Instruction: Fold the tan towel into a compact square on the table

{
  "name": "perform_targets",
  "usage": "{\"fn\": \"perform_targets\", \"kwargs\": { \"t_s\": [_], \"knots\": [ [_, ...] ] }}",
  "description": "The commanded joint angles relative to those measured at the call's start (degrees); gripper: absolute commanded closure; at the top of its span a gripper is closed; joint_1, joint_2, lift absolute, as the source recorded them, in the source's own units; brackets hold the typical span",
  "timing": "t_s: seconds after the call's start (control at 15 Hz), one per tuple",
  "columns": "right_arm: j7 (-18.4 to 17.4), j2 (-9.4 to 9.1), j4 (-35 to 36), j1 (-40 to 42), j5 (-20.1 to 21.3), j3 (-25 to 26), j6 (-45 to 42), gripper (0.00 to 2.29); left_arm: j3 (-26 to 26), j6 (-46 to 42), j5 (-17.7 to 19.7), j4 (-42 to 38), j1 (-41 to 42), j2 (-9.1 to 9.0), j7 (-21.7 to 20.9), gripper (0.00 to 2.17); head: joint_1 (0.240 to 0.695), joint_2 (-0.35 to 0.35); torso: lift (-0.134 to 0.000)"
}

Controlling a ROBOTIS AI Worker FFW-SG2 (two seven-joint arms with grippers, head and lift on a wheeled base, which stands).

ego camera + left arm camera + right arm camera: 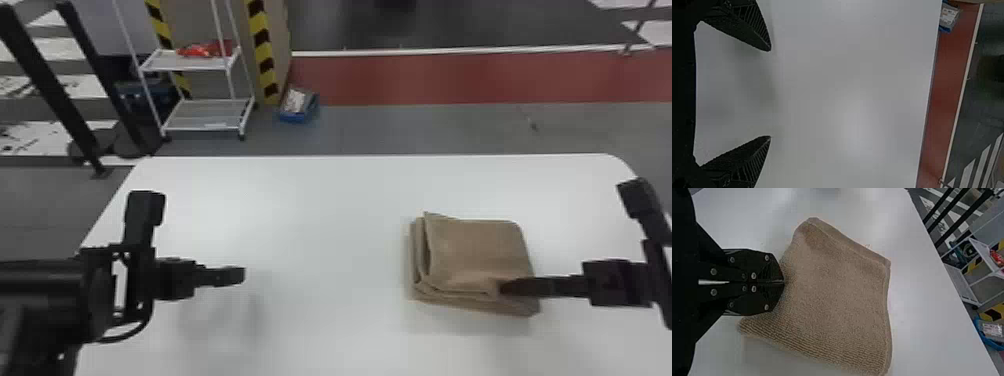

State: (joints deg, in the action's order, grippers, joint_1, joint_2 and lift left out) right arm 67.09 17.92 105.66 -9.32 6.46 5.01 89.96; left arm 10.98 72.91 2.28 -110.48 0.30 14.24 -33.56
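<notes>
The soft, limp towel (475, 252) wants an edge pinch; right fingers (770, 268) meet there, perhaps gripping cloth, left fingers (756, 33) apart.

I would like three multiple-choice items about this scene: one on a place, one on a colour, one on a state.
1. Where on the table lies the towel?
A) robot's left half; B) robot's right half; C) over the far edge

2. What colour is the floor strip beyond the table?
A) red; B) green; C) yellow

3. How is the left gripper?
A) shut; B) holding the towel; C) open and empty

1 B: the head view shows it right of centre.
2 A: it shows red past the far edge.
3 C: its fingertips stand apart, nothing between them.
</notes>
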Motion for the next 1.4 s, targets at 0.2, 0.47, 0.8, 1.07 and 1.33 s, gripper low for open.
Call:
{"fn": "perform_targets", "kwargs": {
  "t_s": [0.2,0.47,0.8,1.07,1.33],
  "knots": [
    [-0.29,-0.51,-0.98,-1.76,1.27,-1.32,0.12,2.24,0.27,-0.35,0.0,0.44,-0.13,0.09,0.07,0.09,0.695,0.087,-0.124],
    [5.24,0.63,4.21,0.88,-0.31,0.35,0.12,2.24,0.62,-0.53,-0.09,0.88,-0.39,0.35,0.07,0.09,0.695,0.113,-0.124],
    [11.23,2.74,3.06,1.67,3.12,-2.64,0.12,2.24,-0.34,-1.4,-0.17,1.93,-1.01,0.17,0.16,0.09,0.695,0.116,-0.124],
    [11.23,3.09,0.95,0.79,8.04,-7.82,0.12,2.23,-0.17,-1.4,-0.17,1.93,-0.92,0.26,0.07,0.09,0.695,0.116,-0.124],
    [11.23,2.56,-3.18,-1.85,10.24,-8.53,0.12,2.23,-0.26,-1.58,-0.17,1.93,-0.66,0.26,0.07,0.09,0.695,0.115,-0.124]
  ]
}}
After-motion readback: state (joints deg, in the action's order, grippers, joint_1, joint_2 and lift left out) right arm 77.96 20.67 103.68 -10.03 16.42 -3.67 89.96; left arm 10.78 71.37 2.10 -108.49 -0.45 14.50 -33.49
